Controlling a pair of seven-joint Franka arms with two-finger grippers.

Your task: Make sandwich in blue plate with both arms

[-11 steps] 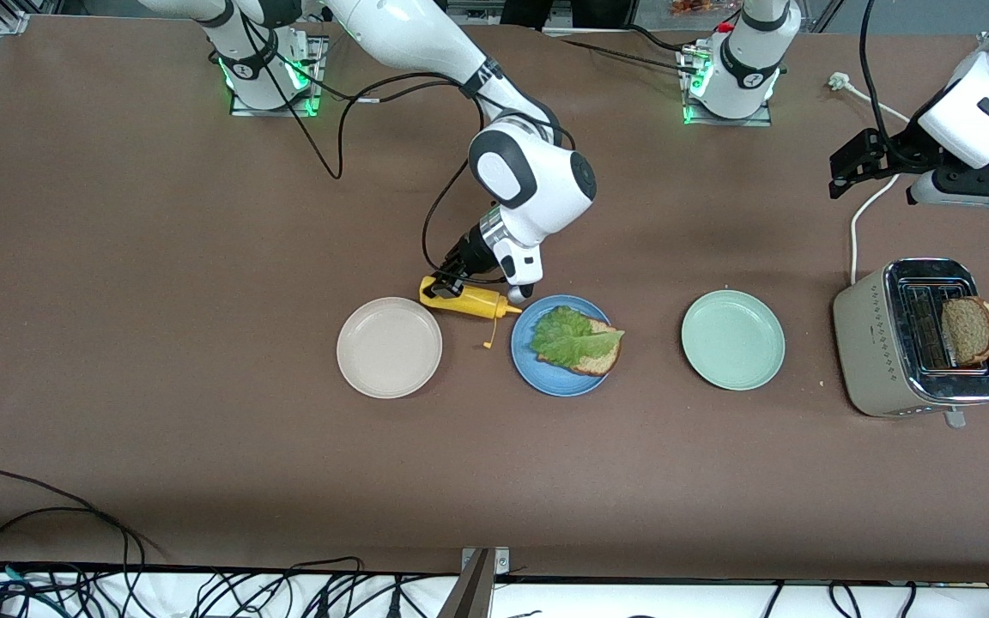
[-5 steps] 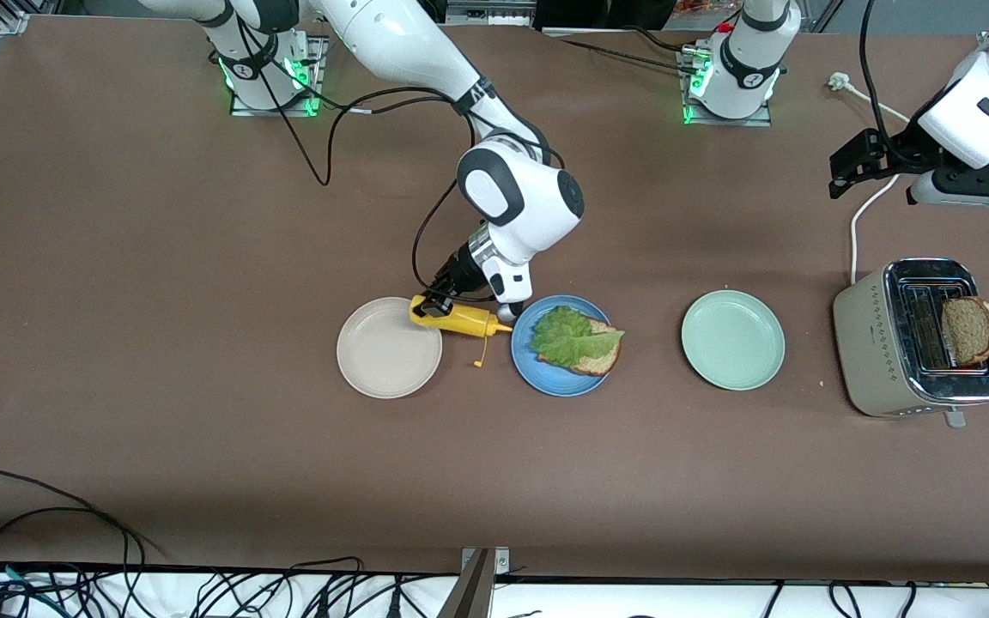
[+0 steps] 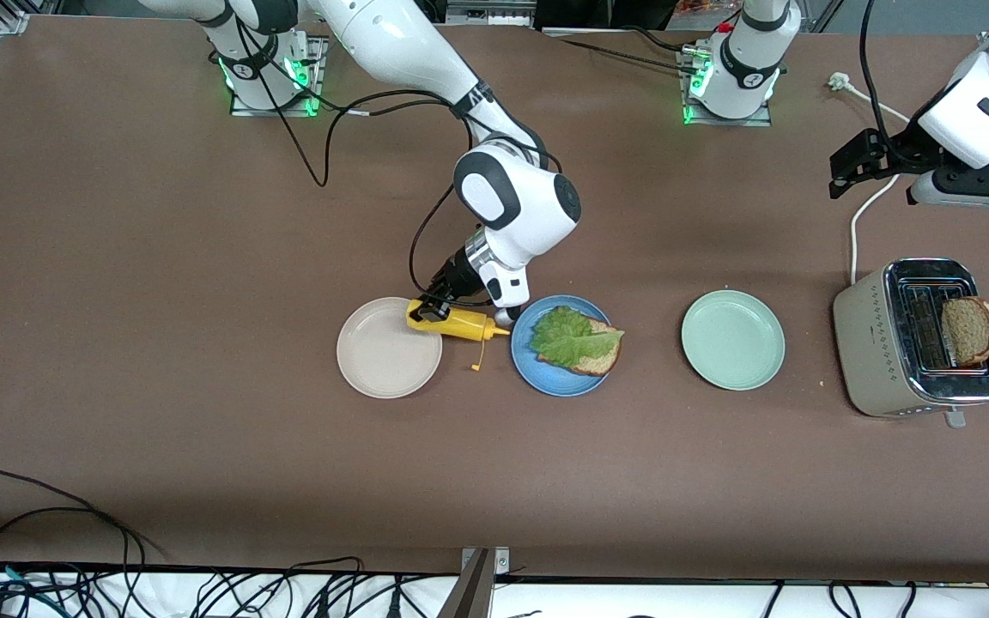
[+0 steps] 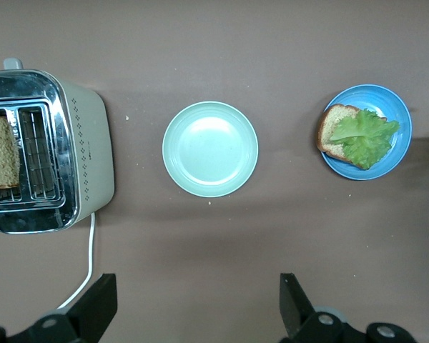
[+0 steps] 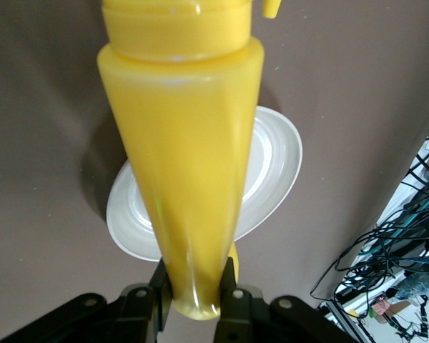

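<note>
The blue plate [image 3: 546, 378] [image 4: 397, 153] holds one bread slice [image 3: 597, 360] [image 4: 330, 137] with a green lettuce leaf [image 3: 574, 340] [image 4: 365, 134] on top. A second bread slice [image 3: 969, 330] [image 4: 1, 151] stands in the toaster [image 3: 881, 343] [image 4: 86, 153]. My right gripper [image 3: 427, 311] [image 5: 193, 293] is shut on the base of a yellow squeeze bottle [image 3: 458, 322] [image 5: 182, 143]. The bottle lies sideways over the gap between the beige plate [image 3: 383, 356] [image 5: 272, 171] and the blue plate, nozzle toward the blue plate. My left gripper [image 3: 846, 172] [image 4: 198, 314] waits open and empty above the table, up from the toaster.
A pale green plate [image 3: 732, 340] [image 4: 210, 148] sits between the blue plate and the toaster. The toaster's white cord [image 3: 857, 227] runs toward the left arm's base. The bottle's cap [image 3: 477, 360] dangles on a strap. Black cables [image 3: 48, 515] lie along the table's near edge.
My right gripper has carried the yellow bottle away from the blue plate's rim toward the beige plate and a little lower. The left arm has not moved.
</note>
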